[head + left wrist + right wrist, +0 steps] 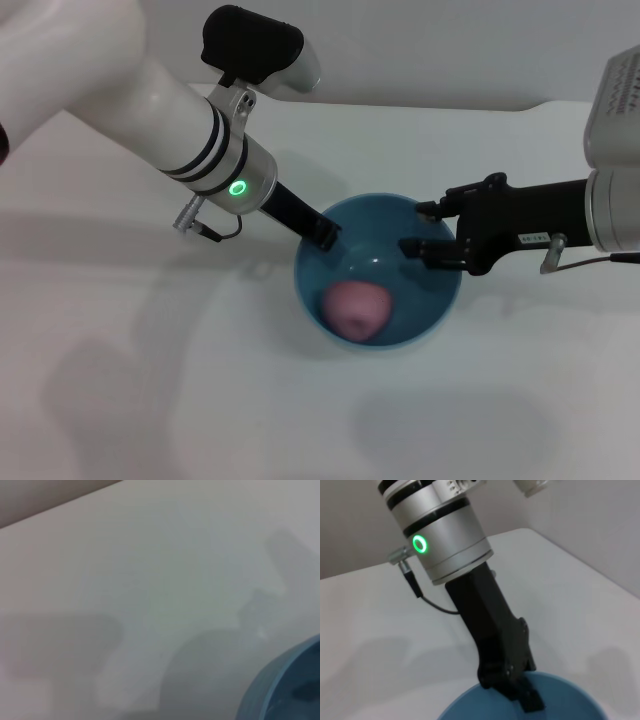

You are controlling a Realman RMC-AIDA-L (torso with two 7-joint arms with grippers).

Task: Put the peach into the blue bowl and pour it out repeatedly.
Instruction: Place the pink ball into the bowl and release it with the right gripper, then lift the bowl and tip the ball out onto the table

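Two grippers meet at the blue bowl (378, 270), which sits on the white table (150, 400) in the head view. One peach (356, 308) lies inside the bowl, low in its basin on the side nearer the robot, touching nothing but the bowl's inner surface. The left gripper (322, 234) comes in from the robot's left on a slanting arm with a green ring light, and its dark tip sits right at the bowl's far-left rim, pinching it. The right gripper (425, 228) reaches in from the robot's right above the bowl's right side, its two black fingers (432, 209) spread apart with nothing between them. The peach lies below and between both grippers, apart from each, nearer the robot than either tip. From the right wrist view, the left gripper (522, 697) shows its black body reaching down to the blue rim (470, 705). From the left wrist view only a slice of the bowl (280, 690) and bare table show.
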